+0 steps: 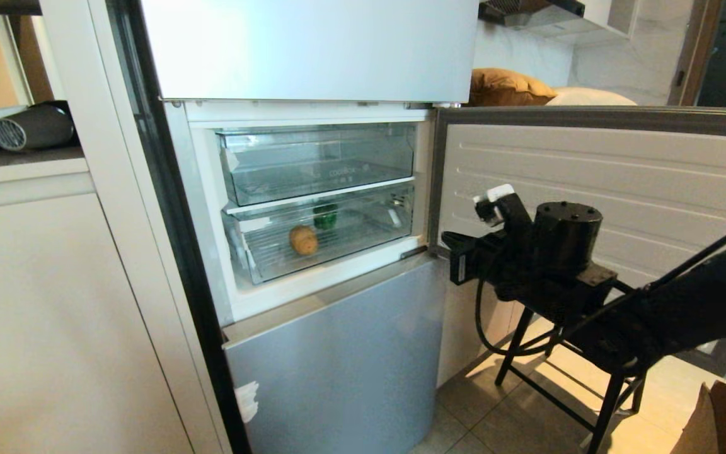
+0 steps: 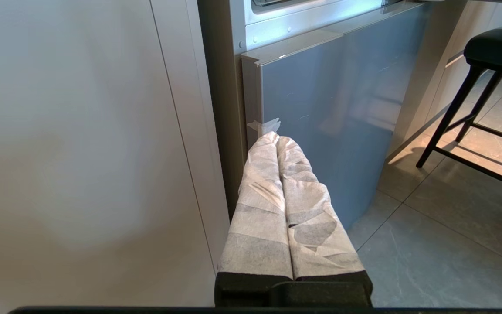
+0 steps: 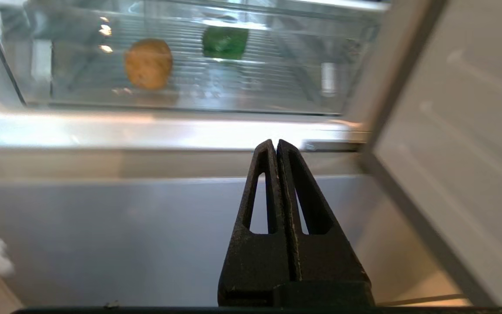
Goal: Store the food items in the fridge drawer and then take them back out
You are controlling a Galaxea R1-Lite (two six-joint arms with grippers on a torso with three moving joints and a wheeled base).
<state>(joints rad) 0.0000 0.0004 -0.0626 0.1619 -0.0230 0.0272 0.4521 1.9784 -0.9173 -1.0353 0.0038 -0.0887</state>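
Fridge door (image 1: 602, 164) swung wide, lower fridge drawer (image 1: 338, 243) pushed in w/ both items inside — potato (image 1: 303, 240) near the front on the ribbed bottom, bell pepper (image 1: 325, 216) just behind it, apart. Right gripper (image 3: 276, 141) fingers pressed together, empty, hanging in front of the fridge below the drawer, near the door hinge. Left gripper (image 2: 276, 136) — white-wrapped fingers together, nothing held, low by the grey-blue freezer door (image 2: 334, 113).
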